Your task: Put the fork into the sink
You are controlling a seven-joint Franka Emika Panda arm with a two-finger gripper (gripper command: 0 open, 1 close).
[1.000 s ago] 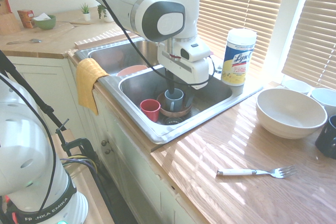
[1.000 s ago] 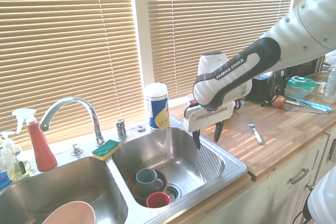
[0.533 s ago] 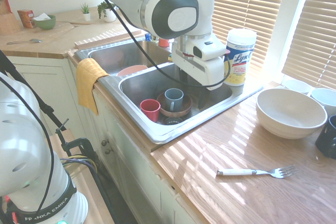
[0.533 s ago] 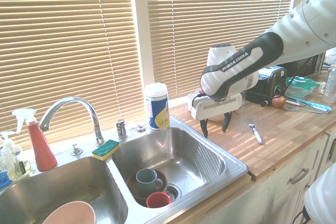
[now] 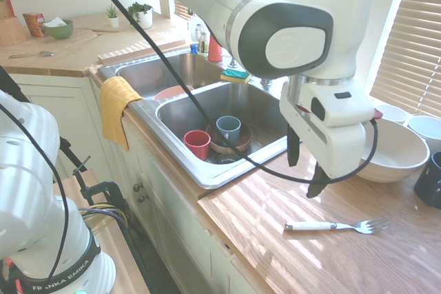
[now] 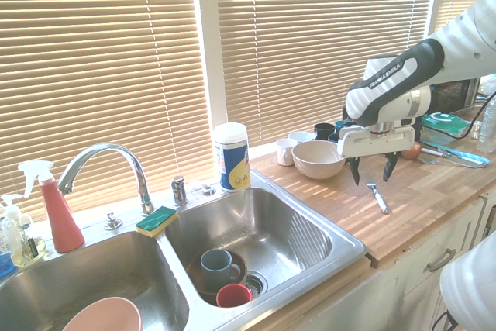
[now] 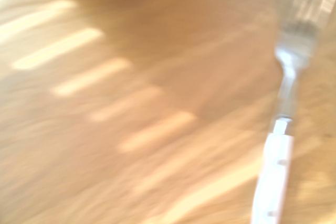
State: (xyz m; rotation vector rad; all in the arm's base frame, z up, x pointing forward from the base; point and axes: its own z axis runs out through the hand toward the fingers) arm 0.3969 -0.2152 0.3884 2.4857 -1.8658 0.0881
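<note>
First exterior view: hand (image 5: 304, 173) hangs open and empty above the desk (image 5: 275, 239), fingers spread, nothing between them. Fork (image 5: 335, 225) lies flat on the desk just below the hand and a bit off to the side away from the sink (image 5: 207, 170), not touching the fingers. Sink is on the other side of the hand from the fork, so the carry goes back past the desk edge.

Second exterior view, same read: hand (image 6: 371, 171) open over the desk (image 6: 403, 215), fork (image 6: 377, 198) under it and slightly nearer the desk's front edge, clear gap between fingertips and fork. Sink (image 6: 256, 230) well off to the hand's left.

Long axis: in the wrist view the fork (image 7: 281, 145) runs roughly straight up the frame, white handle toward the bottom edge, tines far end, sitting off to one side of centre rather than in the middle. So the hand isn't centred over it yet; my guess is a small sideways shift toward the fork, then straight down, closing across the handle, i.e. across the thin width and not along the length. Wrist view is blurry, so exact offset is hard to judge. White bowl (image 5: 386, 151) sits near, behind the hand; keep clear of it on descent.
</note>
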